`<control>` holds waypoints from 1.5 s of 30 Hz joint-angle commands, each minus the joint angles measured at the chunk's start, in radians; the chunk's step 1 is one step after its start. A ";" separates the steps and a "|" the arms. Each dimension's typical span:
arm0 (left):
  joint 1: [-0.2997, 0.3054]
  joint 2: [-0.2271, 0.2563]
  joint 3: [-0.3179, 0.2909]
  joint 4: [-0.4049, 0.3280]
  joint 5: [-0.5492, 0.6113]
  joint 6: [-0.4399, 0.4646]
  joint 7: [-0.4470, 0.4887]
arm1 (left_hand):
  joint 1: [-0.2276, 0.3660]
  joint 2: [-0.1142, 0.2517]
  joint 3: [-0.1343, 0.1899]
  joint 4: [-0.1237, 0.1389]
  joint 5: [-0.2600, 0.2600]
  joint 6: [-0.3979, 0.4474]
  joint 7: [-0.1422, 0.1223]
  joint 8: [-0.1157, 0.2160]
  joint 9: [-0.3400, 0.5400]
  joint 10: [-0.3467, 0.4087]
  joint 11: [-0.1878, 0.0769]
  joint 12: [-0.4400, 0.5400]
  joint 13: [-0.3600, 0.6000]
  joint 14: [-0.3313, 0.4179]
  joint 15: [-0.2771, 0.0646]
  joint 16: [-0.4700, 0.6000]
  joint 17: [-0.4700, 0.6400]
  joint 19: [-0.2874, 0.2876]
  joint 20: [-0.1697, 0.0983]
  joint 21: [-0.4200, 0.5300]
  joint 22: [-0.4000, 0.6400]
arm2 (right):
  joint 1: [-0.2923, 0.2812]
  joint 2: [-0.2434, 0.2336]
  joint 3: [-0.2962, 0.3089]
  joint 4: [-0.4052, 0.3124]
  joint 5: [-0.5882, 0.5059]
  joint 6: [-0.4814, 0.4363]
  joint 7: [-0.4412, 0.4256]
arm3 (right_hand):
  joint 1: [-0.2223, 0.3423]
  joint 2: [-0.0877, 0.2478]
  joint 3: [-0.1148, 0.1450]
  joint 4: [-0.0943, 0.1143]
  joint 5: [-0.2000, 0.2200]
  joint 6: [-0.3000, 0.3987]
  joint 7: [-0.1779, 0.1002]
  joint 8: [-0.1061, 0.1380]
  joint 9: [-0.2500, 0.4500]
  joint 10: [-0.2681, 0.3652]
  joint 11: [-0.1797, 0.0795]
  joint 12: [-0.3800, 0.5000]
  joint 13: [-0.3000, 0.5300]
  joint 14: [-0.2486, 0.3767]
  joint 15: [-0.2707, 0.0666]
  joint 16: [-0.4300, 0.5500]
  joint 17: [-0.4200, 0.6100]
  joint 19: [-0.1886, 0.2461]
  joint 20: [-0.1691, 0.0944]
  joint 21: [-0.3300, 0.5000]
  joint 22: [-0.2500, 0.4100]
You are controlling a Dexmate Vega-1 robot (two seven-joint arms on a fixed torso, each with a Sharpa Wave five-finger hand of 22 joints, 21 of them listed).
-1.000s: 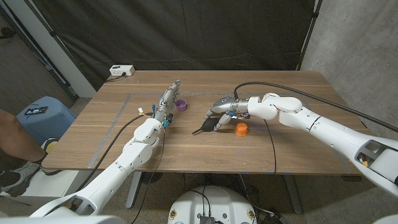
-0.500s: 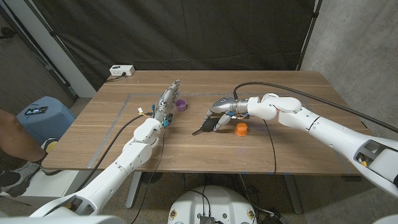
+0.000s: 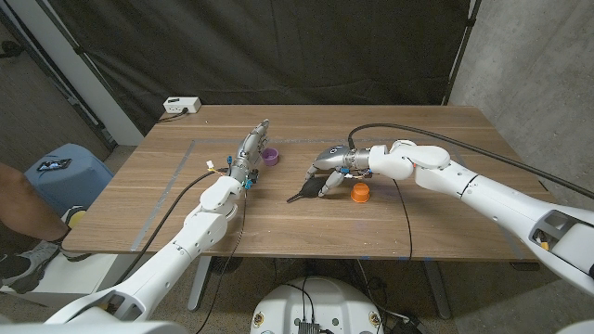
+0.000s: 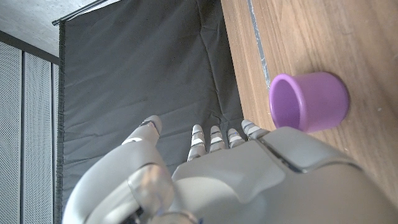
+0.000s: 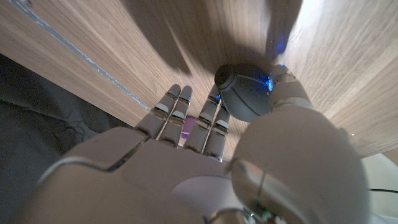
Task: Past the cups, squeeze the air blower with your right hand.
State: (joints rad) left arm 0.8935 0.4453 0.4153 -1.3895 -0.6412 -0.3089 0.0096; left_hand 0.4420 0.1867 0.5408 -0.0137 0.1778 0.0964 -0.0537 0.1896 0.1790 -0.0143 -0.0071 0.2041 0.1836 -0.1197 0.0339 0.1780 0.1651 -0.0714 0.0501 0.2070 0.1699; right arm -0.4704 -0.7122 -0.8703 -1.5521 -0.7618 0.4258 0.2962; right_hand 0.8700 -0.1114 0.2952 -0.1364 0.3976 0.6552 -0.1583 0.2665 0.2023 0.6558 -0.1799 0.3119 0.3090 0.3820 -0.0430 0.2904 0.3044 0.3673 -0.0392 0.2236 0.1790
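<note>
Near the bench's left side my left hand stands with its fingers straight, close together, holding nothing. The purple cup stands upright just beside those fingers, toward the bench's middle. Around the middle of the bench lies the air blower, its black nozzle pointing toward the left edge. My right hand is on it: in the right wrist view my fingers lie along one side of the dark bulb and my thumb presses the other, pinching it. The orange cup stands just beside that hand, toward the near edge.
</note>
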 commanded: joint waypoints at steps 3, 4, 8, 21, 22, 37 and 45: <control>-0.003 -0.004 0.001 0.008 -0.003 -0.003 -0.003 | -0.005 -0.001 0.004 0.000 0.002 0.007 0.002 -0.001 0.004 0.007 -0.004 0.004 0.002 0.006 0.000 0.000 0.002 0.005 -0.002 -0.004 0.006 | -0.004 0.004 0.004 0.008 0.004 0.000 -0.014 | 0.014 0.004 -0.002 -0.001 0.006 0.061 -0.008 0.022 0.001 0.054 -0.011 0.025 0.008 0.040 -0.165 0.013 0.004 0.017 -0.002 0.002 0.006; -0.004 -0.003 0.001 0.009 -0.003 -0.002 -0.004 | -0.005 -0.001 0.004 0.000 0.002 0.007 0.002 -0.001 0.004 0.007 -0.004 0.004 0.002 0.006 0.001 0.000 0.002 0.005 -0.002 -0.004 0.006 | -0.003 0.005 0.004 0.008 0.004 0.000 -0.016 | 0.016 0.004 -0.002 -0.002 0.006 0.069 -0.011 0.025 0.001 0.065 -0.016 0.030 0.009 0.050 -0.167 0.015 0.005 0.019 -0.003 0.002 0.006; -0.006 -0.006 0.001 0.013 -0.005 -0.003 -0.007 | -0.005 -0.001 0.004 0.000 0.002 0.007 0.002 -0.001 0.004 0.007 -0.005 0.004 0.002 0.007 0.002 0.000 0.002 0.005 -0.002 -0.004 0.006 | -0.002 0.006 0.004 0.007 0.004 0.002 -0.022 | 0.018 0.006 -0.004 -0.001 0.006 0.084 -0.015 0.029 0.000 0.079 -0.016 0.035 0.010 0.059 -0.168 0.019 0.008 0.024 -0.006 0.003 0.006; -0.021 -0.016 0.006 0.034 -0.006 -0.010 -0.019 | -0.006 -0.001 0.006 0.000 0.002 0.008 0.002 -0.002 0.004 0.007 -0.003 0.004 0.003 0.007 0.002 -0.001 0.002 0.006 -0.002 -0.005 0.006 | -0.005 0.006 0.009 0.000 0.010 -0.003 -0.028 | 0.026 0.010 -0.006 -0.003 0.005 0.111 -0.021 0.035 -0.001 0.104 -0.026 0.043 0.012 0.086 -0.172 0.027 0.013 0.034 -0.010 0.005 0.006; -0.021 -0.016 0.006 0.035 -0.005 -0.010 -0.019 | -0.006 -0.001 0.006 0.000 0.002 0.008 0.002 -0.002 0.004 0.007 -0.004 0.004 0.003 0.007 0.002 0.000 0.002 0.005 -0.001 -0.005 0.006 | -0.006 0.005 0.010 -0.001 0.009 -0.004 -0.030 | 0.028 0.010 -0.006 -0.004 0.005 0.115 -0.020 0.036 -0.001 0.109 -0.024 0.045 0.012 0.086 -0.172 0.027 0.013 0.034 -0.011 0.005 0.006; -0.022 -0.018 0.006 0.038 -0.003 -0.014 -0.019 | -0.008 -0.001 0.007 -0.001 0.002 0.008 0.003 -0.002 0.004 0.007 -0.005 0.003 0.003 0.007 0.002 -0.001 0.002 0.006 -0.001 -0.006 0.006 | -0.015 -0.003 0.027 -0.014 0.035 -0.008 -0.034 | 0.034 0.011 -0.009 -0.004 0.003 0.129 -0.019 0.039 -0.002 0.119 -0.023 0.046 0.012 0.098 -0.173 0.029 0.017 0.042 -0.015 0.006 0.006; -0.021 -0.020 0.005 0.037 -0.004 -0.018 -0.018 | -0.008 -0.002 0.008 -0.001 0.002 0.008 0.001 -0.003 0.004 0.006 -0.004 0.002 0.003 0.007 0.002 -0.001 0.002 0.006 -0.001 -0.007 0.006 | -0.021 -0.006 0.043 -0.025 0.057 -0.018 -0.031 | 0.033 0.012 -0.009 -0.003 0.003 0.127 -0.018 0.036 -0.003 0.114 -0.024 0.044 0.013 0.101 -0.172 0.027 0.018 0.043 -0.015 0.005 0.006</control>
State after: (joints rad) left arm 0.8723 0.4279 0.4212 -1.3535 -0.6454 -0.3222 -0.0081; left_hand 0.4421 0.1867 0.5407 -0.0136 0.1778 0.0964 -0.0537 0.1896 0.1790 -0.0106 -0.0109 0.2041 0.1836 -0.1144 0.0394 0.1780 0.1651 -0.0715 0.0500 0.2034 0.1699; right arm -0.4841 -0.7130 -0.8449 -1.5641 -0.7284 0.4183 0.2642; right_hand 0.8952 -0.0996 0.2868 -0.1392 0.3975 0.7790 -0.1784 0.2999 0.1979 0.7677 -0.2094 0.3553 0.3184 0.4777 -0.0463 0.3145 0.3182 0.3996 -0.0430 0.2236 0.1813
